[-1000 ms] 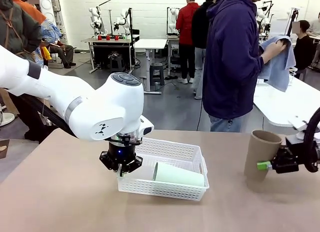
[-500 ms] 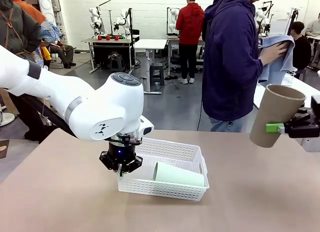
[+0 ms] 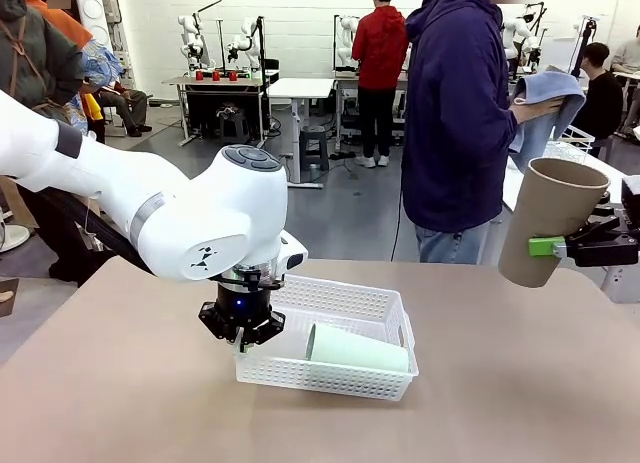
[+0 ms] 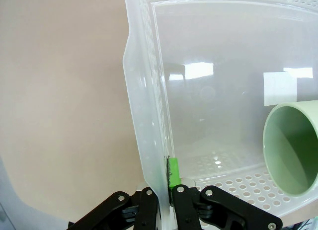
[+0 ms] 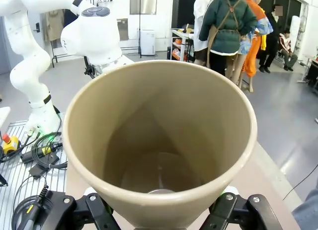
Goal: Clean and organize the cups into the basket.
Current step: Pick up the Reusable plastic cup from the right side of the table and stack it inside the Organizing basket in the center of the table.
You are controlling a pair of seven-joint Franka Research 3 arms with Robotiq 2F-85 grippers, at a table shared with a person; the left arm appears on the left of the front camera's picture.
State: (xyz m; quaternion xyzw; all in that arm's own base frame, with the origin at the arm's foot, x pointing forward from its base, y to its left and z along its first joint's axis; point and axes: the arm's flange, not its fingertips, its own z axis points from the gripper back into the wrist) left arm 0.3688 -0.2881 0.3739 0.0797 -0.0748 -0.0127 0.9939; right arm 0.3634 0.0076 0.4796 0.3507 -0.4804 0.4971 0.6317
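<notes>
Front view: left gripper [image 3: 240, 343] clamps the left wall of the shallow white perforated plastic basket [image 3: 330, 375], apparently steadying it around the lying pale mint-green tapered cup [image 3: 357, 350], while right gripper [image 3: 548, 248] grips the matte tan tapered cup [image 3: 555, 208] aloft at right, probably for placing in the basket.

Front view: sits fixed on the robot's side of the table [image 3: 120, 383], faces across it toward the person [image 3: 455, 113] at the far edge. Left wrist view: points steeply downward, very close on the basket [image 4: 144, 115] and mint-green cup [image 4: 293, 145], both shared with the front view. Right wrist view: looks close up into the tan cup [image 5: 159, 140], faces back toward the left arm [image 5: 94, 36], likewise shared.
</notes>
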